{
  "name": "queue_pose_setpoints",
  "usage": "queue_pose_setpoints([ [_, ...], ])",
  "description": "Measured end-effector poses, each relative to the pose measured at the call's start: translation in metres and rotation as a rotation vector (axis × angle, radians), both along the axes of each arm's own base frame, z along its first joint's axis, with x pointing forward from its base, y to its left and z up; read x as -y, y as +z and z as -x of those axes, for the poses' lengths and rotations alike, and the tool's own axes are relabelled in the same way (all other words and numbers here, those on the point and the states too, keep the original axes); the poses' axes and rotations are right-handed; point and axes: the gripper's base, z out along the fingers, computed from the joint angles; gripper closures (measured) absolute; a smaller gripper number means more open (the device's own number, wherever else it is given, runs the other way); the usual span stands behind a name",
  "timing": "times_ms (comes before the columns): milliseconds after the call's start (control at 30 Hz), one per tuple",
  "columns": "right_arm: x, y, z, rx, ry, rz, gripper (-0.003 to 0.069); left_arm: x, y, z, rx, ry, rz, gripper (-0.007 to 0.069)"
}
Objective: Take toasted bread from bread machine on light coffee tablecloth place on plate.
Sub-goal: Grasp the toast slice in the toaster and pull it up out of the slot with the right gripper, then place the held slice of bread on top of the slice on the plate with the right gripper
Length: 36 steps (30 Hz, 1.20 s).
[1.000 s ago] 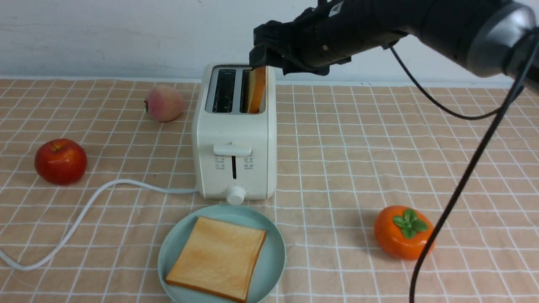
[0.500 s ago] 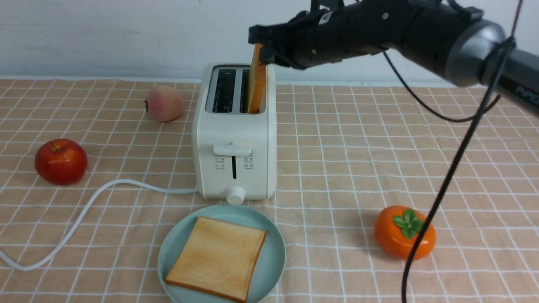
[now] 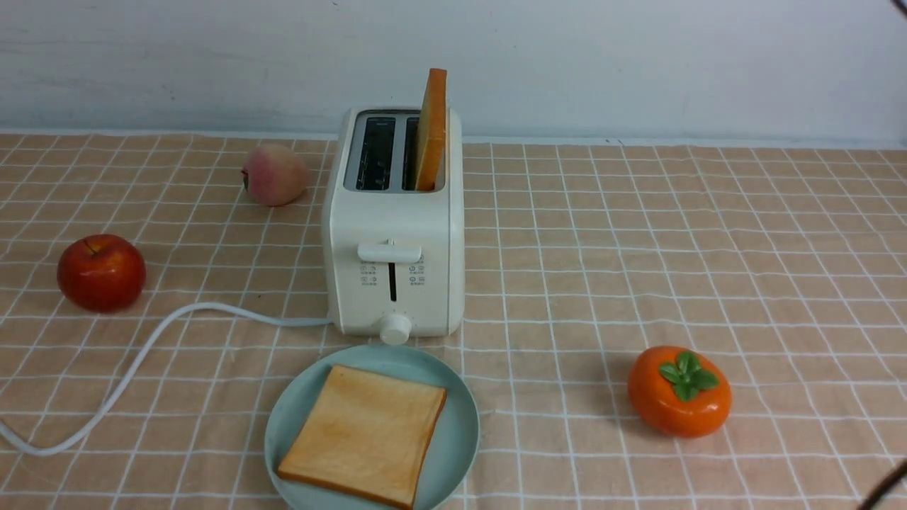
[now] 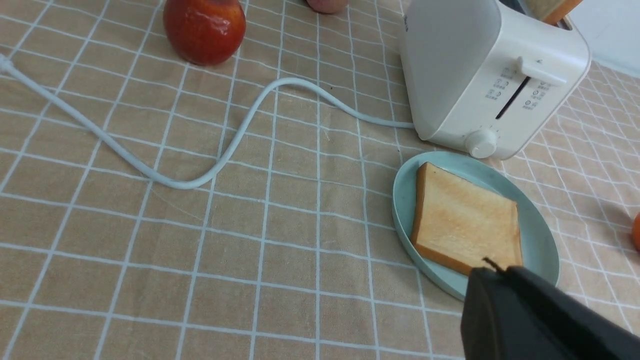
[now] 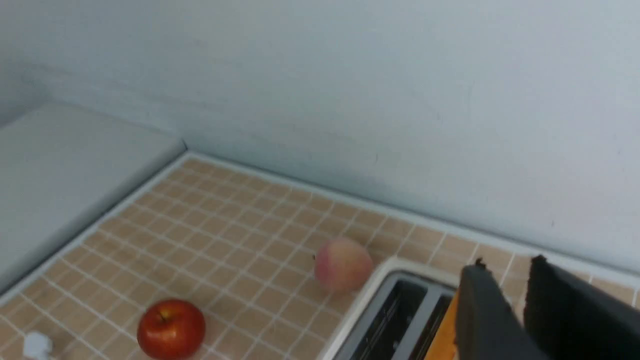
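Since half a second ago the right arm has left the front view, and the thick golden-tan toast slice point(image 3: 434, 127) it was lifting stands upright, well out of the right slot of the cream-white boxy two-slot toaster point(image 3: 393, 241). In the right wrist view the right gripper point(image 5: 510, 265) hangs above that slot, jaws a narrow gap apart with nothing between them, the slice's orange crust just beside one finger. The left gripper point(image 4: 500, 280) is closed and empty; in its wrist view its tip overlaps the rim of the round pale mint-green plate point(image 3: 464, 432), where a second square toast slice point(image 3: 365, 433) lies flat. Plate and toaster stand on the peach-tan white-gridded tablecloth point(image 3: 638, 248).
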Motion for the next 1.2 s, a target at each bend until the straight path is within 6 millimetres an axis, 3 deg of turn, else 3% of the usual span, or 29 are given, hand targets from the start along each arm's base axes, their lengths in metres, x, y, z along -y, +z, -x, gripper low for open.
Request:
queue_pose_setpoints([
  [100,-0.016,-0.046,-0.030,-0.104,0.003,0.024,0.0312,0.000,-0.001,0.000,-0.013,0.001,-0.003,0.0638],
  [133,-0.017,-0.050,-0.032,-0.112,0.003,0.020,0.0300,0.000,-0.001,0.000,-0.013,0.001,-0.003,0.0638],
  [200,-0.029,-0.088,-0.055,-0.199,-0.016,-0.010,0.0153,0.000,-0.003,0.001,-0.028,0.001,-0.007,0.0638],
  [267,-0.035,-0.111,-0.067,-0.239,-0.029,-0.028,0.0064,-0.001,-0.004,0.001,-0.042,0.002,-0.013,0.0638],
  [367,-0.042,-0.143,-0.082,-0.289,-0.048,-0.034,-0.0009,-0.002,-0.007,0.002,-0.072,0.009,-0.027,0.0638],
  [467,-0.047,-0.167,-0.090,-0.341,-0.052,-0.041,0.0006,-0.002,-0.009,0.003,-0.101,0.012,-0.035,0.0638],
  [567,-0.051,-0.177,-0.091,-0.373,-0.047,-0.048,0.0125,-0.003,-0.011,0.004,-0.123,0.014,-0.039,0.0638],
  [600,-0.050,-0.177,-0.091,-0.365,-0.036,-0.023,0.0249,-0.003,-0.011,0.004,-0.126,0.015,-0.042,0.0638],
  [633,-0.049,-0.171,-0.089,-0.354,-0.027,-0.012,0.0363,-0.003,-0.011,0.004,-0.126,0.015,-0.042,0.0638],
  [667,-0.049,-0.170,-0.089,-0.349,-0.023,-0.010,0.0389,-0.003,-0.011,0.004,-0.126,0.015,-0.042,0.0638],
  [700,-0.048,-0.152,-0.083,-0.329,-0.002,-0.005,0.0557,-0.003,-0.011,0.005,-0.128,0.016,-0.043,0.0638],
  [833,-0.039,-0.097,-0.064,-0.239,0.030,-0.012,0.0557,-0.003,-0.012,0.005,-0.130,0.018,-0.046,0.0638],
  [933,-0.017,-0.004,-0.017,-0.057,0.058,-0.084,0.0552,-0.003,-0.012,0.005,-0.131,0.019,-0.048,0.0638],
  [1033,0.010,0.063,0.038,0.080,0.076,-0.135,0.0552,-0.004,-0.011,0.004,-0.124,0.021,-0.050,0.0638],
  [1133,0.029,0.091,0.079,0.104,0.098,-0.087,0.0552,-0.004,-0.010,0.004,-0.114,0.024,-0.052,0.0638],
  [1200,0.039,0.095,0.101,0.056,0.122,-0.008,0.0552,-0.004,-0.010,0.004,-0.110,0.024,-0.052,0.0638],
])
